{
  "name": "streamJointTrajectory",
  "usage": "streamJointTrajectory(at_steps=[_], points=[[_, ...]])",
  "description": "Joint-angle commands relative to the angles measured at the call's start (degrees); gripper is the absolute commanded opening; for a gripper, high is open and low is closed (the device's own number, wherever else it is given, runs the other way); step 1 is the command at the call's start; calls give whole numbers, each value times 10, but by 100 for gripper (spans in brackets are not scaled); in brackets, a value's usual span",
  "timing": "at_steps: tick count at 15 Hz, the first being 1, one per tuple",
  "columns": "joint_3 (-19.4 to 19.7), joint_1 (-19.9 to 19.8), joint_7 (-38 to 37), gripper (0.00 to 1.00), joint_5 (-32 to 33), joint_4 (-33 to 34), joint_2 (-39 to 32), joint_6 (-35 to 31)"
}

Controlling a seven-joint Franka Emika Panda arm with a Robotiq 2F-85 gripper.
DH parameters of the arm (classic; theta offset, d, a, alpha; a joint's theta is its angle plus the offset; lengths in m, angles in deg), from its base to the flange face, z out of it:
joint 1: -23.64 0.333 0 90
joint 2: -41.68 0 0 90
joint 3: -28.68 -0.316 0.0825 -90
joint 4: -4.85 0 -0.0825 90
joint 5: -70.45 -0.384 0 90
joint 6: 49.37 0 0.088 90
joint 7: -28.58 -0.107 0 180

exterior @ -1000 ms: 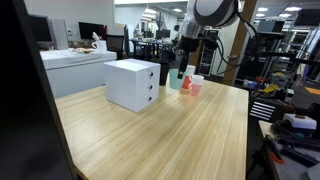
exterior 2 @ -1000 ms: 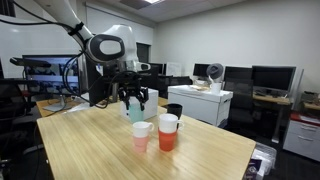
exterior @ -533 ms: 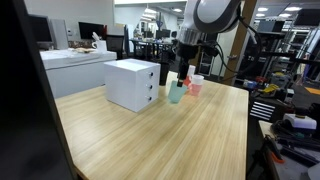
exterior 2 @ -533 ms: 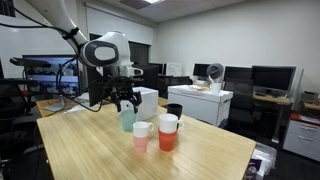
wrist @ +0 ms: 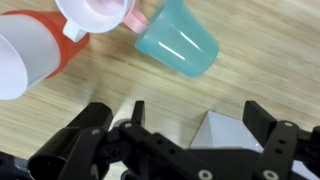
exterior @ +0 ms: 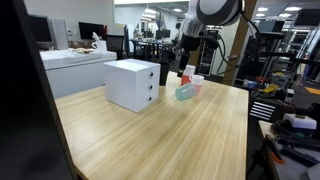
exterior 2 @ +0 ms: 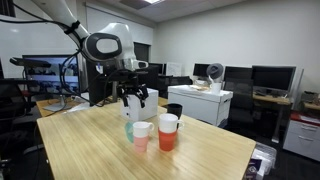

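On the tabletop, just under the claw, a teal plastic cup seems to lie tipped on its side rather than upright. An exterior view shows this most plainly. The claw hangs above it with its 2 fingers spread wide and nothing between them, and it does not touch the cup.

The cup looks like a light, thin-walled plastic tumbler. I judge it stiff enough to keep its shape under a gentle squeeze, smooth and a little slippery, unlikely to break, and apt to roll where it lies. The best hold is probably across the tapered wall near its middle. A pinch on the rim, with 1 finger inside, would also serve.

Just beside it, near its wide end in the wrist view, a pink cup stands against a taller orange cup. All 3 sit close together near the far edge of the tabletop. A white drawer box stands a little apart.

In an exterior view the pink cup covers most of the teal cup, so its lie is hard to read there. I cannot tell whether teal and pink touch. The wrist view cuts off both neighbouring cups, and the pale wedge between the fingers is probably the box corner. A dark thing behind the orange cup is too small to name.
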Motion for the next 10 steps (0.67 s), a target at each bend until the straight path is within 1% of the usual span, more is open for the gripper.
streamJointTrajectory(at_steps=[1,4,8,10], points=[[3,-10,73,100,-26,-15,10,15],[2,-15,201,100,-75,-18,3,19],[5,-27,365,100,-123,-2,-26,33],[7,-36,402,100,-118,8,-48,24]])
